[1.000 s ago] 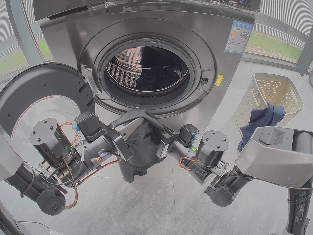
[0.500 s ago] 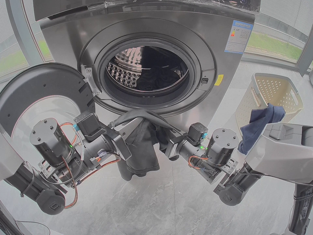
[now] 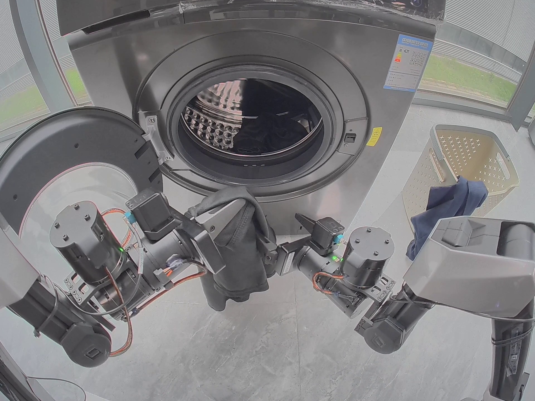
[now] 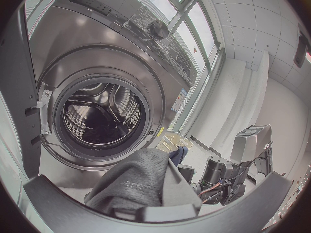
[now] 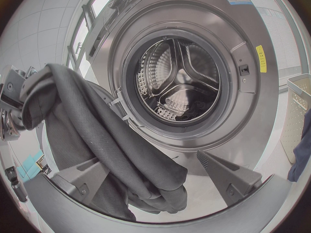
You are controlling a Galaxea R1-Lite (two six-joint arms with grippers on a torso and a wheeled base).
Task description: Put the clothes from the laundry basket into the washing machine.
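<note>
Grey marbled floor (image 3: 251, 352); tall windows (image 4: 194, 29), daylight; white tiles (image 4: 256, 20).

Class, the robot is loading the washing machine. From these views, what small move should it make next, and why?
Probably close the right gripper on the dark garment. Its jaws stand open with the cloth partly between them, while the left gripper holds the garment's top, below the open drum. A second grip would likely help lift the hanging bulk in.
</note>
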